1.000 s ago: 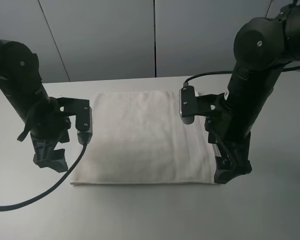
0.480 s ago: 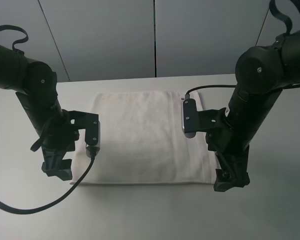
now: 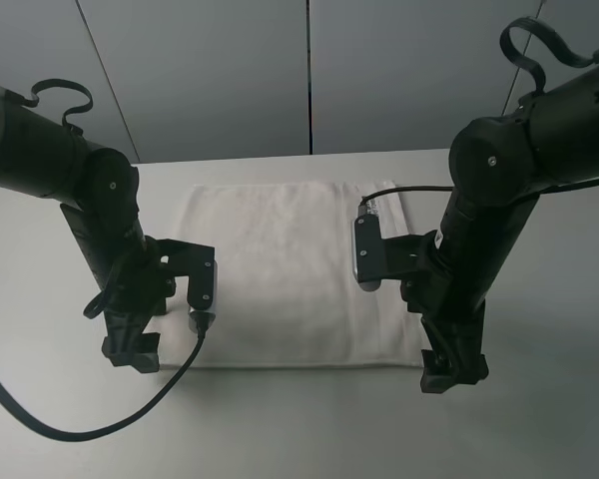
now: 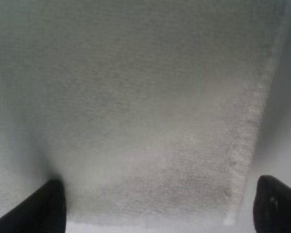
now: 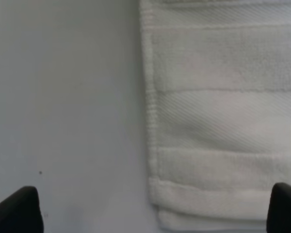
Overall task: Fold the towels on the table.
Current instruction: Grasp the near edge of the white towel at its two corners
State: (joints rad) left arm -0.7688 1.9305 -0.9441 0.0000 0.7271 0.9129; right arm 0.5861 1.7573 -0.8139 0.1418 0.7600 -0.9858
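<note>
left claw (image 3: 132,351) wide, at towel (image 3: 280,269) near-left corner | right claw (image 3: 451,374) wide, at near-right corner

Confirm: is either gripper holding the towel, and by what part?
Nothing is held. The left gripper and right gripper have open fingers at the towel's front corners; it lies flat on the table.

Left tool (image 3: 132,351) and right tool (image 3: 452,374) nearer towel (image 3: 280,269) corners.
</note>
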